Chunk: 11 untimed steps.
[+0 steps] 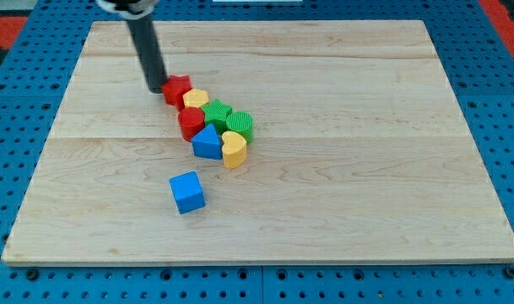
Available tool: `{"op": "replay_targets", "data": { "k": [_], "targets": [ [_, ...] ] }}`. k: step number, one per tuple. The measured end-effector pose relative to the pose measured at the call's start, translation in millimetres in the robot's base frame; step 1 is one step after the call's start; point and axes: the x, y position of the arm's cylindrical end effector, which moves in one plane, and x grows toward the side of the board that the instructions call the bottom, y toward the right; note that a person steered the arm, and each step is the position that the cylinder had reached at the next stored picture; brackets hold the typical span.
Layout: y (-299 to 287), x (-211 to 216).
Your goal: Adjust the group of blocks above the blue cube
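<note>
A wooden board [341, 203] is seen on a blue pegboard surface [20, 101]. The dark rod is angled down from the upper left of the frame; my tip [156, 88] is placed against the left edge of the red star block [177, 88], nothing grasped, since only a bare rod end is shown. A tight cluster is formed left of centre: red star at its upper left, yellow block [197, 99] touching it, green star block [216, 111], green cylinder [240, 124], red cylinder [190, 122], blue triangular block [207, 143], and yellow heart block [233, 149] at the cluster's lower right. The blue cube [186, 192] is set apart, below the cluster, toward lower left of centre.
</note>
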Motion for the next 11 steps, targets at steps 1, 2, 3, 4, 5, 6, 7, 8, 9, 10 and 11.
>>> {"op": "replay_targets", "data": {
  "k": [1,2,3,4,5,6,7,8,9,10,11],
  "targets": [
    [33,-22],
    [59,-25],
    [91,-17],
    [114,-11],
    [115,-50],
    [60,-62],
    [74,-32],
    [89,-4],
    [94,17],
    [105,24],
    [172,26]
  ]
}}
